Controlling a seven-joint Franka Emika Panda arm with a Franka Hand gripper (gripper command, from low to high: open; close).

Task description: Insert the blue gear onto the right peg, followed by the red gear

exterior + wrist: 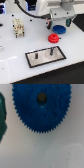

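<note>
Blue gear (42,105) under gripper (59,23), no legible writing

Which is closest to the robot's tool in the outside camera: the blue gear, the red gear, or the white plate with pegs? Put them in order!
From the tool:
1. Blue gear, right beneath it.
2. Red gear, just in front.
3. White plate, farthest, toward the table's front edge.

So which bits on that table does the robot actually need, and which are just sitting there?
Needed: blue gear, red gear, the white plate bearing two thin pegs, gripper.

Just sitting there: beige block, dark cables.
</note>
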